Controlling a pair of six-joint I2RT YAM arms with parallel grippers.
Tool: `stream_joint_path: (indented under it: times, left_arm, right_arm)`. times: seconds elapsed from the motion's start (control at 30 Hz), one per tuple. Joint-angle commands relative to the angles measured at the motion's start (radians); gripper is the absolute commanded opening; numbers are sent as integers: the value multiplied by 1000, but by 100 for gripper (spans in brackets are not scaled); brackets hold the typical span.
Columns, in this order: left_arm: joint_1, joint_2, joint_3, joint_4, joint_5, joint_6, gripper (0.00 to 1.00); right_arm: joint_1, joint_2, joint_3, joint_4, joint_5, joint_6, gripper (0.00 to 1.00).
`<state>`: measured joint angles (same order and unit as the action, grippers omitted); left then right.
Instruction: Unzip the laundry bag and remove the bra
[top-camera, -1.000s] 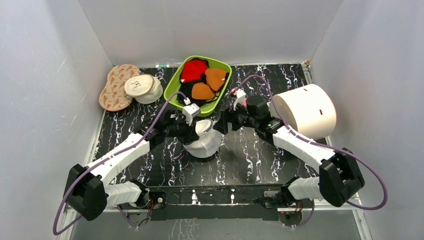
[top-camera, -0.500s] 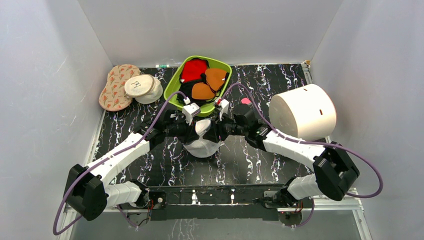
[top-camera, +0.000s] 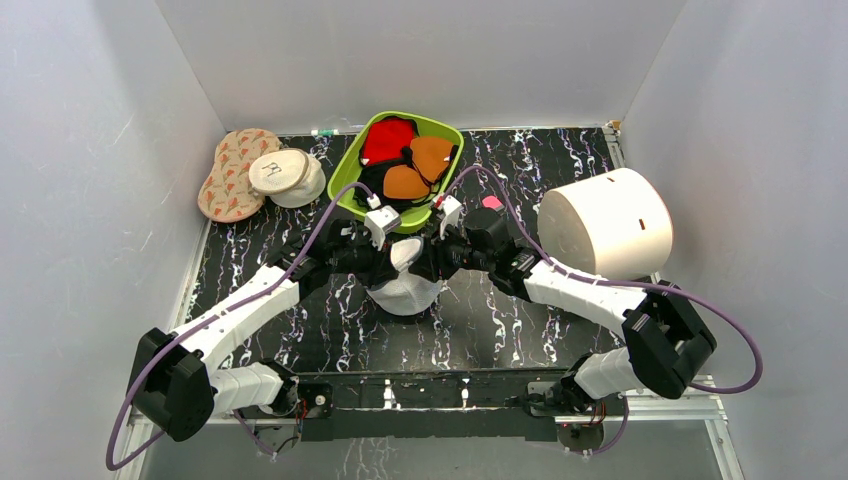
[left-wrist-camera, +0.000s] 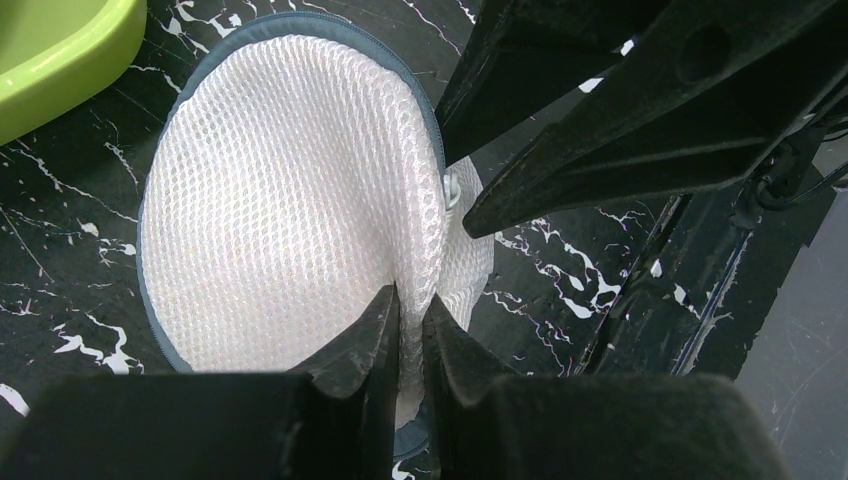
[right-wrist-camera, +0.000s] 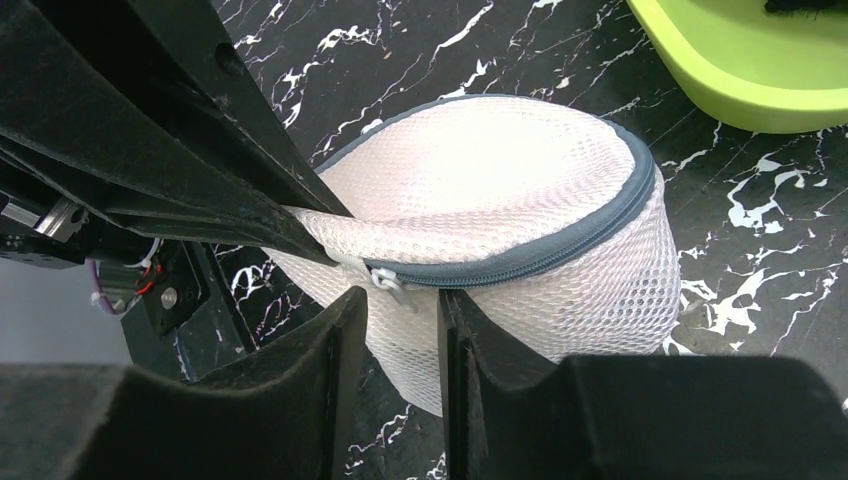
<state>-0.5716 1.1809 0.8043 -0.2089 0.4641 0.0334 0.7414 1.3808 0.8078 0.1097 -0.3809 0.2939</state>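
At the middle of the bench (top-camera: 520, 322), between your two arms, the laundry bag (top-camera: 408, 292) sits dome-up, just in front of the green tray (top-camera: 451, 128) of red, orange and black garments. Your left fingers (left-wrist-camera: 372, 345) are pressed together on a raised fold of the bag's white mesh, and the fabric is squeezed thin between them. Your right fingers (right-wrist-camera: 335, 365) come in from the opposite side and stand only narrowly apart. The small zipper pull (right-wrist-camera: 388, 283) sits right at the mouth of that gap. You cannot tell from either wrist view whether they actually clamp it. The grey zipper (right-wrist-camera: 545, 255) runs round the rim, closed along the stretch that shows. Off to the right, well apart from the bag, lies the large white cylinder (top-camera: 605, 225).
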Motion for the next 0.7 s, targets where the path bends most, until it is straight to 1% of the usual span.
stream_joint_path:
  times: [0.0, 0.1, 0.47, 0.53, 0.67]
  left_arm:
    - [-3, -12, 30, 3, 39, -11, 5]
    - [-3, -10, 29, 2, 39, -10, 5]
    - [-2, 1, 31, 6, 51, -12, 4]
    - [-3, 2, 31, 6, 51, -13, 4]
    - [-3, -2, 33, 0, 43, -9, 3]
  right_arm:
    - [1, -10, 44, 71, 1, 5, 28]
    - [1, -6, 47, 74, -2, 2, 26]
    - [0, 25, 69, 92, -18, 9, 26]
    - [0, 31, 69, 96, -19, 12, 24]
    - [1, 38, 72, 94, -19, 13, 16]
